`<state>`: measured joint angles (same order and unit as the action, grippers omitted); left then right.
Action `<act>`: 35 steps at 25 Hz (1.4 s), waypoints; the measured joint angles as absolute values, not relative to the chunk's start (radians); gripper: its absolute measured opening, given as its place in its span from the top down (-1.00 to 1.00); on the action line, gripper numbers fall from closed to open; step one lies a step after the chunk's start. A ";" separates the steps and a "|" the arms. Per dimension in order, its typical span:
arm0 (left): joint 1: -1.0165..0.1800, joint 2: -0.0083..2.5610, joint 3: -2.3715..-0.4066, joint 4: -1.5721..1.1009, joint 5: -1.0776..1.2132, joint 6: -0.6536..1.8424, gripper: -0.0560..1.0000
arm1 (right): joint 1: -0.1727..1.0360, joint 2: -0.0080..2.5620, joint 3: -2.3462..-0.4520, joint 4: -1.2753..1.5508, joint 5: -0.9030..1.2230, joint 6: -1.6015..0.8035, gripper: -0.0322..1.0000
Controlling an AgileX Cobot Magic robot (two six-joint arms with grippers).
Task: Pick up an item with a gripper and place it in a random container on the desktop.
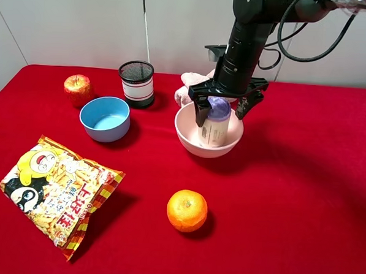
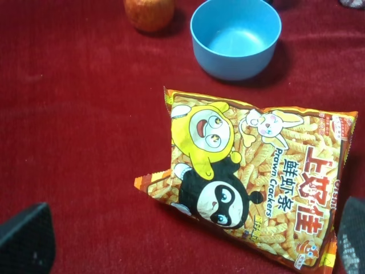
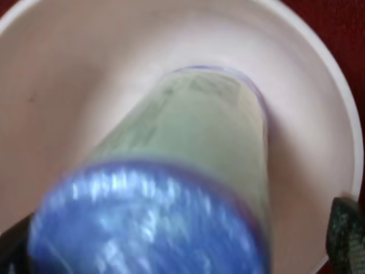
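The cream-white cylinder with a purple top stands inside the pale pink bowl on the red desktop, tilted slightly. My right gripper hangs over the bowl with its fingers spread on either side of the cylinder's top, open. In the right wrist view the cylinder fills the frame inside the bowl. The right gripper has its fingertips apart from the cylinder. My left gripper is open and empty facing the snack bag from the side; it is out of the high view.
A blue bowl, a red apple and a black mesh cup stand at the back left. A snack bag lies front left. An orange sits in front of the pink bowl. A pink soft thing lies behind it.
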<state>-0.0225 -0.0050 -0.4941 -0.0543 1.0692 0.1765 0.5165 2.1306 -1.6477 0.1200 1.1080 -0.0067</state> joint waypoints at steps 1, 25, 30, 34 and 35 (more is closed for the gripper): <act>-0.022 -0.005 -0.494 -0.054 1.069 0.176 -0.99 | 0.516 2.131 -1.648 0.120 1.108 -0.007 -0.40; -0.022 -0.005 -0.494 -0.054 1.069 0.176 -0.99 | 0.516 1.914 -1.650 0.110 1.213 -0.007 -0.40; -0.022 -0.005 -0.494 -0.054 1.069 0.176 -0.99 | 0.516 1.842 -1.650 0.110 1.215 -0.007 -0.40; -0.022 -0.005 -0.494 -0.054 1.069 0.178 -0.99 | 0.516 1.800 -1.650 0.110 1.216 -0.007 -0.40; -0.022 -0.005 -0.494 -0.054 1.069 0.178 -0.99 | 0.516 1.786 -1.650 0.110 1.216 -0.007 -0.40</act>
